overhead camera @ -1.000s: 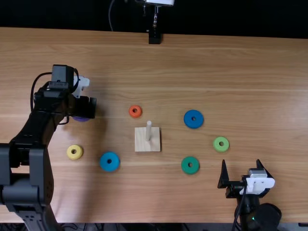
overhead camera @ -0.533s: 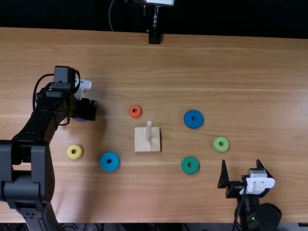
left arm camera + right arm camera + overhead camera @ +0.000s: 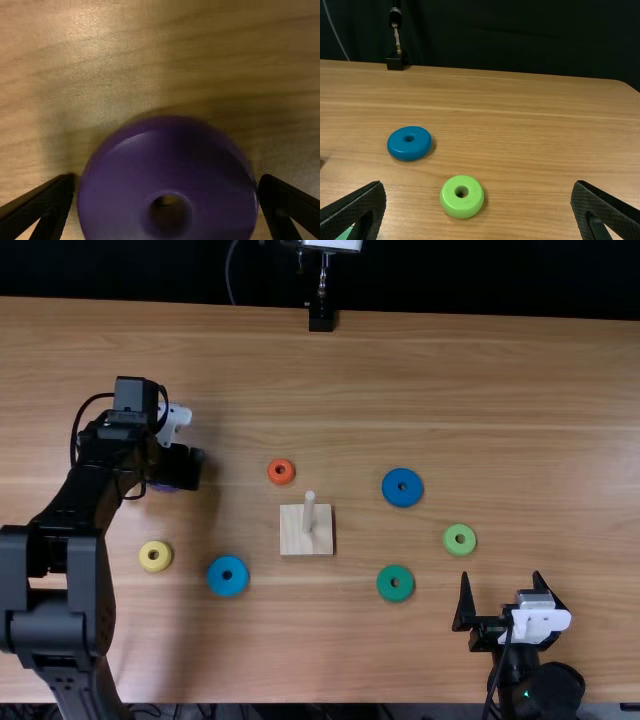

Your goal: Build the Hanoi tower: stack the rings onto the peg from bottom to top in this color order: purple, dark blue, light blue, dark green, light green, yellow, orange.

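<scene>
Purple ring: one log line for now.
purple ring on table | left gripper: jaws open astride it | peg bare | right gripper: jaws open, empty

Tally: seven rings [image 3: 403, 498] — one per colour, seven colours; one peg [image 3: 309, 510]; one wooden base [image 3: 292, 542] — one table [image 3: 520, 390].

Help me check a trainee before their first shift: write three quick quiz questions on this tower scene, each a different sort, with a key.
1. Multiple choice: which ring sits between the fingers of the left gripper?
a) the yellow ring
b) the purple ring
c) the dark green ring

2. True or false: the light green ring is on the peg.

3. Fill the gap: in the top view, the ring nearest the wooden base is the ____ ring.

Key: 1 b; 2 false, it lies on the table; 3 orange.
</scene>
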Robot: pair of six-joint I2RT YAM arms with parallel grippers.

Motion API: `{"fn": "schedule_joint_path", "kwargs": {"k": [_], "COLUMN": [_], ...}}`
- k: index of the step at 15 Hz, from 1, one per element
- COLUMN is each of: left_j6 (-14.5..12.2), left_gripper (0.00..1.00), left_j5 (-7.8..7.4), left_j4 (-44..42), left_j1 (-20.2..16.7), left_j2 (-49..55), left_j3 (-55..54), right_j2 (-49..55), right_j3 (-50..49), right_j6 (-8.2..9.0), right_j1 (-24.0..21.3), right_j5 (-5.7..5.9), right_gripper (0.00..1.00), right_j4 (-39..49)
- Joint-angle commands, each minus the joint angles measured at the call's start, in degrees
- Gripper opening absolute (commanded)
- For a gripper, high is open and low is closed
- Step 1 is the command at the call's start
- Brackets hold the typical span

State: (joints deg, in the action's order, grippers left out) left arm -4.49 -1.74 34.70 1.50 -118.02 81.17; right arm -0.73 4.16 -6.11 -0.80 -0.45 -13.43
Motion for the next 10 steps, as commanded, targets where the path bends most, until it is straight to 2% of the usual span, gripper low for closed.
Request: {"fn": "schedule_joint_path", "kwargs": {"k": [1, 4, 5, 6, 7, 9, 10], "left_j6": [-0.6, -0.7, -0.7, -0.7, -0.8, -1.2, -2.7], "left_gripper": [1.00, 1.00, 0.68, 0.22, 0.00, 0.00, 0.00], "left_j5": [-0.69, -0.69, -0.69, -0.69, -0.58, -0.37, -0.58], "left_j4": [0.1, 0.1, 0.3, 0.2, 0.2, 0.5, 0.8], "left_j1": [0.2, 0.4, 0.4, 0.4, 0.4, 0.5, 0.4], "left_j2": [-2.0, -1.9, -1.9, -1.6, -1.3, 0.2, 1.9], "left_j3": [1.3, 1.2, 1.2, 1.2, 1.1, 0.9, 0.9], "right_j2": [0.7, 0.7, 0.7, 0.7, 0.7, 0.7, 0.7], "right_j3": [-3.3, -3.3, -3.3, -3.3, -3.3, -3.3, -3.3], "right_j6": [-0.11, -0.11, -0.11, -0.11, -0.11, -0.11, -0.11], "right_j1": [-0.6, -0.6, -0.6, -0.6, -0.6, -0.6, -0.6], "right_j5": [0.66, 0.66, 0.66, 0.66, 0.66, 0.66, 0.66], "right_gripper": [1.00, 1.00, 1.00, 1.00, 1.00, 1.00, 1.00], "right_j4": [-4.1, -4.0, -4.1, -4.1, -4.1, -4.1, -4.1]}}
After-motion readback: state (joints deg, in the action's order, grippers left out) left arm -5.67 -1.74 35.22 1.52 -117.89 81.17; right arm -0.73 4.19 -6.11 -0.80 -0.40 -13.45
